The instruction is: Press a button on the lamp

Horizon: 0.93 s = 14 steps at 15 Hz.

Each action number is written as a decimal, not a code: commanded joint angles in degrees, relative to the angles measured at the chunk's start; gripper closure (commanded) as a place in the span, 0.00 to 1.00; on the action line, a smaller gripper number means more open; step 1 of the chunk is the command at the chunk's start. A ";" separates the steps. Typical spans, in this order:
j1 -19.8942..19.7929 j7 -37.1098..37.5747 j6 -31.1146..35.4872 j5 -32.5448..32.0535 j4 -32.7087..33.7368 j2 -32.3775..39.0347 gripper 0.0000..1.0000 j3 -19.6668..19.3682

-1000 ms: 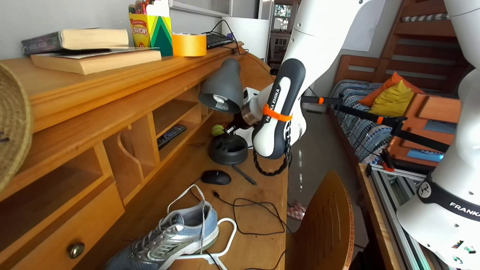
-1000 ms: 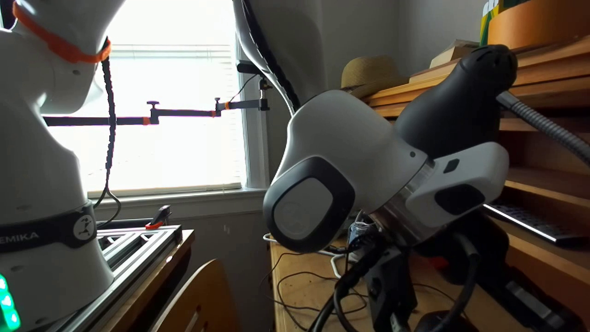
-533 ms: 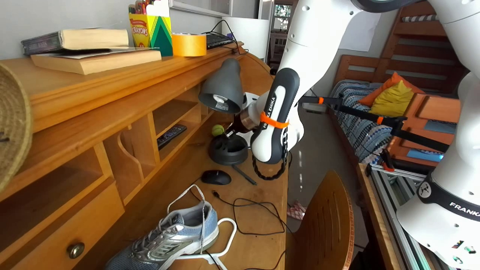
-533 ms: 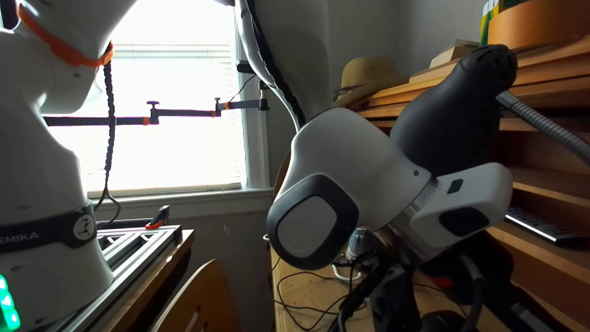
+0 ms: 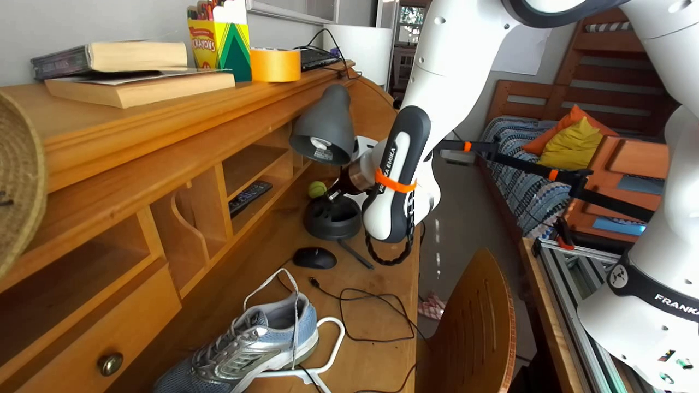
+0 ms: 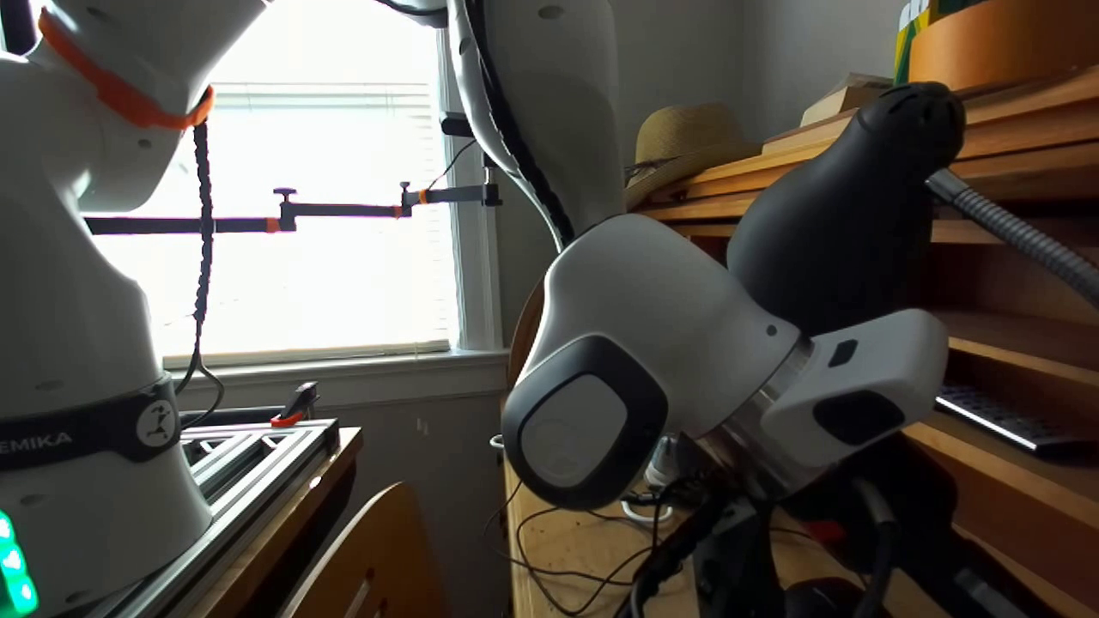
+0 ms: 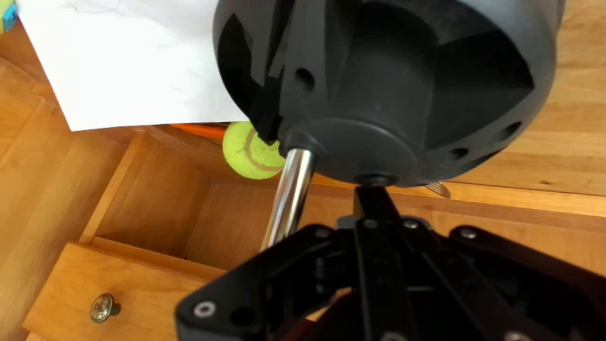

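Observation:
The lamp has a dark grey shade, seen in both exterior views (image 5: pixel 323 131) (image 6: pixel 837 215), and a round black base (image 5: pixel 332 221) on the desk. In the wrist view the base (image 7: pixel 362 142) fills the top middle, with its shiny metal stem (image 7: pixel 289 196) at left. A small round black button (image 7: pixel 376 180) sits on the base's near edge. My gripper (image 7: pixel 374 196) is shut and empty, its fingertips together right at the button. They look to touch it, but I cannot tell whether it is pressed. In an exterior view the gripper (image 5: pixel 336 190) is above the base, partly hidden.
A tennis ball (image 7: pixel 251 151) and a white paper (image 7: pixel 142 61) lie close to the base. A black mouse (image 5: pixel 314 257), a shoe (image 5: pixel 267 338) and loose cables (image 5: pixel 377 297) are on the desk. Shelves with a remote (image 5: pixel 250 197) rise behind. A chair (image 5: pixel 475 327) stands in front.
My arm and hand have moved down beside the lamp shade, mostly in the first half second and only slightly since. The lamp stays in place.

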 commanded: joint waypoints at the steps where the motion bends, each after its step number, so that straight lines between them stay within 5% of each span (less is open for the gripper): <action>1: 2.09 -0.86 1.05 3.39 0.85 2.60 1.00 -1.47; 14: 2.82 -0.13 2.27 3.62 -0.95 0.89 1.00 -1.33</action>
